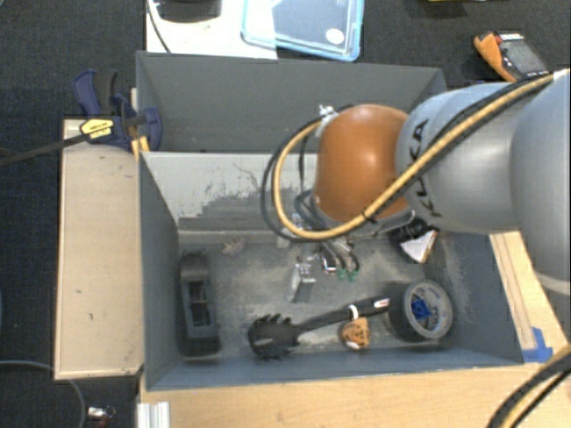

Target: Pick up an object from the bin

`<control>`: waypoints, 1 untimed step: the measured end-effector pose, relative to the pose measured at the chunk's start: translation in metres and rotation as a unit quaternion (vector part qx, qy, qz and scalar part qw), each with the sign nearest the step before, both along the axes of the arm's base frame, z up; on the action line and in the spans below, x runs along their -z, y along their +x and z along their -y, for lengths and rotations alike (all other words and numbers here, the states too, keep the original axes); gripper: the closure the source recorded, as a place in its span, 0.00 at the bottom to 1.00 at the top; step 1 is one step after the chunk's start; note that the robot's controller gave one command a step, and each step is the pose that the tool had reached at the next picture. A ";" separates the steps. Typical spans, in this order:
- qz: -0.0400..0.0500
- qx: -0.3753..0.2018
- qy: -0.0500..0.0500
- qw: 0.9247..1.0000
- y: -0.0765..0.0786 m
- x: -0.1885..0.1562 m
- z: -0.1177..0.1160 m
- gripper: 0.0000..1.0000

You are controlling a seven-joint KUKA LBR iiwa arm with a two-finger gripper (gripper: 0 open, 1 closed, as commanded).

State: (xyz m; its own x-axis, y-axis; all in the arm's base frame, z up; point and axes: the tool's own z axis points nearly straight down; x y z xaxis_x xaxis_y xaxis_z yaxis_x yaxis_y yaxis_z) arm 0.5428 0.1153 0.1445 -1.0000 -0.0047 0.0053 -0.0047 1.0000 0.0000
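Note:
My gripper [314, 267] hangs below the arm's orange cover, over the bin's middle floor, with nothing seen in it. Just in front of it lies a black brush [272, 335] with a long black handle that runs right toward a red and white end. A small brown and orange lump [356, 333] rests against that handle. To the right of the gripper a dark roll of tape [423, 310] with a blue core lies flat. A white and black scrap [417, 244] sits behind the roll, partly hidden by the arm.
A black rectangular tape dispenser [198, 306] lies along the bin's left wall, well apart from the gripper. The arm and its cables cover the bin's right rear part. Bare scuffed floor lies between the dispenser and the gripper.

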 end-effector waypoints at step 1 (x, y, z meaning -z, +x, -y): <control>0.004 0.002 0.001 1.000 0.002 -0.005 0.001 0.00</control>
